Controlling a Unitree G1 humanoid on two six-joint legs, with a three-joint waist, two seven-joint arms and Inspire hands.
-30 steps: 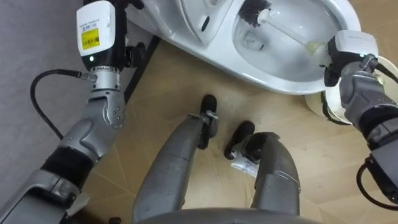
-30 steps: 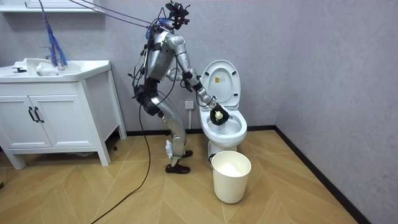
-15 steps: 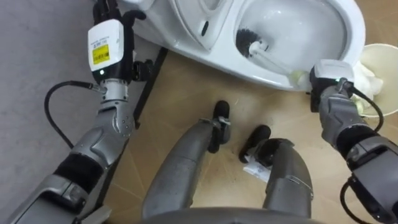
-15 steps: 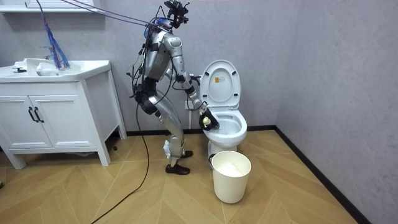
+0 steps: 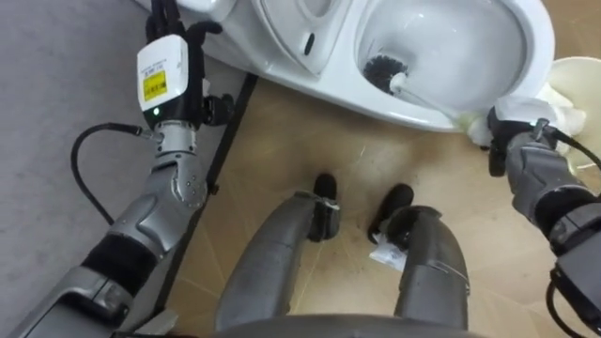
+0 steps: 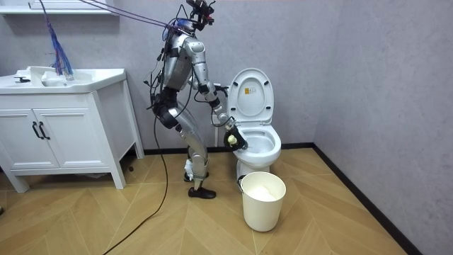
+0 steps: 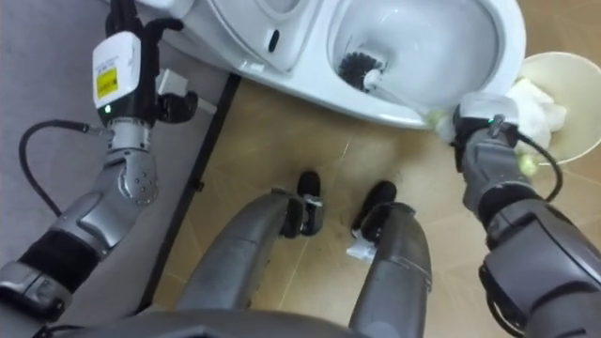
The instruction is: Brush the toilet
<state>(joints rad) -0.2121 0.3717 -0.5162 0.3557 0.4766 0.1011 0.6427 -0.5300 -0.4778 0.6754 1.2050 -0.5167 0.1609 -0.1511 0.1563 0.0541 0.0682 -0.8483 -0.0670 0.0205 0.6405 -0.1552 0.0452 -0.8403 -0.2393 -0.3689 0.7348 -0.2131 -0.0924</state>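
Note:
The white toilet (image 5: pixel 310 66) stands open before me, lid up in the room view. A toilet brush with a black head (image 5: pixel 383 68) rests low inside the bowl (image 5: pixel 451 47). Its white handle (image 5: pixel 427 99) slants over the near rim to my right hand (image 5: pixel 512 136), which is shut on the handle's yellowish grip just outside the rim. The same brush head (image 7: pixel 357 66) and right hand (image 7: pixel 479 122) show in the right eye view. My left hand (image 5: pixel 177 14) is up beside the toilet's left side, its fingers mostly cut off. In the room view I stand bent at the toilet (image 6: pixel 255 138).
A white bucket (image 5: pixel 577 80) with crumpled white material stands on the wood floor right of the bowl, close to my right hand; it is in front of the toilet in the room view (image 6: pixel 263 200). A grey wall lies to my left. A white vanity (image 6: pixel 64 120) stands farther off.
My right hand has drawn back from over the bowl to just outside its near rim, pulling the brush head toward the near wall. I have straightened a little and shifted my feet.

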